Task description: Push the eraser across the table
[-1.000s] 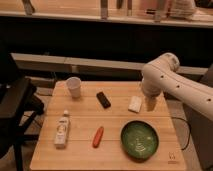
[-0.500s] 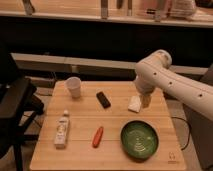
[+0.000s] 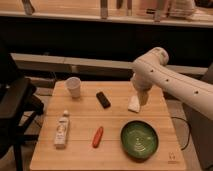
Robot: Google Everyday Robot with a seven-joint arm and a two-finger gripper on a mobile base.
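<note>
Gripper (image 3: 142, 99) high above green bowl (image 3: 139, 140)

A white cup (image 3: 73, 86) stands back left; a pale bottle (image 3: 62, 130) lies well in front of it, an orange-red stick (image 3: 98, 136) near that. A green bowl (image 3: 139, 139) sits front right, a white flat piece (image 3: 133, 105) behind it. A black chair (image 3: 15, 107) stands far left.

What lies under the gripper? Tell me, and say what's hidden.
The gripper hangs high over the green bowl; the white flat piece's right part is covered.
</note>
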